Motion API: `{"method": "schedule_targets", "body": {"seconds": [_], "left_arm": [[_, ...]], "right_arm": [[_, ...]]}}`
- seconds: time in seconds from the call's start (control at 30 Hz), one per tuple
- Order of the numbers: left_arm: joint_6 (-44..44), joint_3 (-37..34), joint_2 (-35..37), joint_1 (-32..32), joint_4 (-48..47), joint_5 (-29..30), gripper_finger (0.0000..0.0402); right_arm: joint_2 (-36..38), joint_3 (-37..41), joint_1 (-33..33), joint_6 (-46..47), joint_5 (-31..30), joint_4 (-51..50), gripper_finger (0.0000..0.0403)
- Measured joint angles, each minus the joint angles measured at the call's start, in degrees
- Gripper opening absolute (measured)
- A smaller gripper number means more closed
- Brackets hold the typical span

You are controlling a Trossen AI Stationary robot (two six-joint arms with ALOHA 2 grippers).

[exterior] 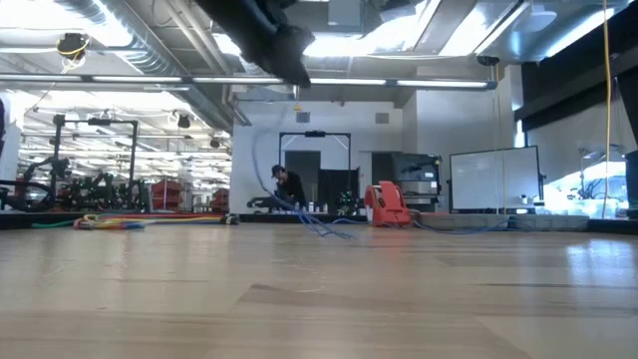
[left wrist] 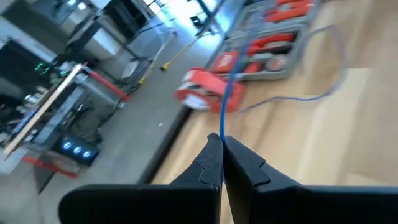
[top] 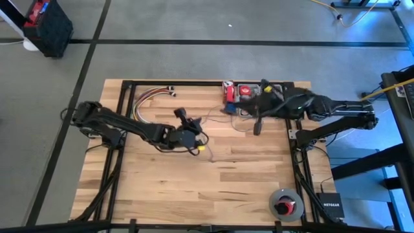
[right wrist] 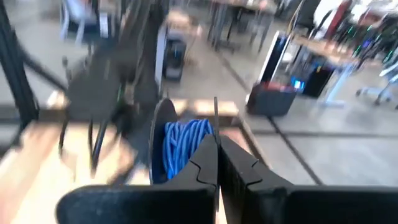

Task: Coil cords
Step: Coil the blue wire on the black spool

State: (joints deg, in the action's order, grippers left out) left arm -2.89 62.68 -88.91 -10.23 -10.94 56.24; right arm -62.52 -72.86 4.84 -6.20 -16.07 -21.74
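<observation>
The left gripper (left wrist: 221, 146) is pinched shut on the cords (left wrist: 227, 99), near table centre, likely to keep the strand taut. The wire runs toward one o'clock, to the right gripper (right wrist: 216, 146), which is closed beside the blue wound coil (right wrist: 183, 146) at the table (top: 194, 188)'s twelve o'clock edge. Bare boards at six o'clock leave swinging room.

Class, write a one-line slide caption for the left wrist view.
Left gripper, jaws shut on the thin blue cord, which runs on toward a red tape roll at the table's edge.
</observation>
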Motion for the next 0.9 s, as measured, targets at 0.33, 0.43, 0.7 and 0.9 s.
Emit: {"method": "schedule_targets", "body": {"seconds": [0.33, 0.43, 0.7, 0.9], "left_arm": [[7.6, 0.2, 14.2, -0.7, -15.5, 0.6, 0.0], [8.7, 0.2, 17.7, -1.4, -17.2, 0.6, 0.0], [9.1, 0.3, 23.5, -3.4, -15.7, 0.0, 0.0], [7.0, 0.3, 21.9, -4.5, -5.2, -6.0, 0.0]], "right_arm": [[-4.0, 2.6, 0.0, 0.0, 0.8, -7.9, 0.0003], [-5.1, 4.3, 0.0, 0.3, 0.7, -7.8, 0.0003], [-9.3, 8.6, 0.0, 1.3, -0.1, -7.0, 0.0003], [-14.4, 10.4, 0.0, -0.2, -7.4, -2.9, 0.0003]]}}
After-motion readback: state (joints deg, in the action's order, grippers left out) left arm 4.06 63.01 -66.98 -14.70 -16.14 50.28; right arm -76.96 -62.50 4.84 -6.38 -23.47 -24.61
